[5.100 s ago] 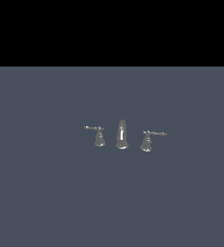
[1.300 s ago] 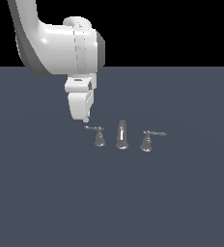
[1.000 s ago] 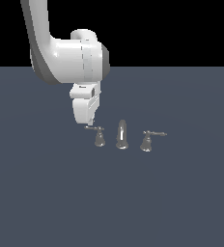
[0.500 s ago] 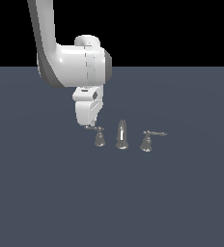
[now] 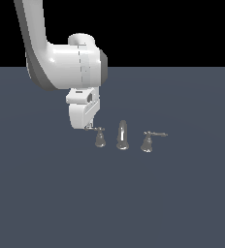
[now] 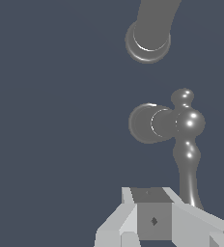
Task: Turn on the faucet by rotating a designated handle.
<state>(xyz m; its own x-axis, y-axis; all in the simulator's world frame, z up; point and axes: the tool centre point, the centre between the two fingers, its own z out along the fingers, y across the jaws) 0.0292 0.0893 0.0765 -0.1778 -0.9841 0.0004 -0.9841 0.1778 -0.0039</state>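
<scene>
The chrome faucet stands mid-surface as an upright curved spout between two lever handles. The handle on the exterior view's left has the slim bell base; its thin bar points toward the exterior view's left. My gripper hangs from the white arm right at that bar's outer tip; contact is unclear. In the wrist view the handle runs from its round base to my gripper, the bar's end beside the fingers. No gap shows between the fingers, and nothing is held. The spout lies beyond.
The other lever handle, with a wider flared base, stands on the spout's far side at the exterior view's right, its bar pointing right. The flat dark grey surface stretches around the set. The white arm rises to the upper left.
The arm entered from the upper left and came down. Over the last second the gripper dropped slightly and settled at the outer tip of the left handle's bar. The handles look unmoved.
</scene>
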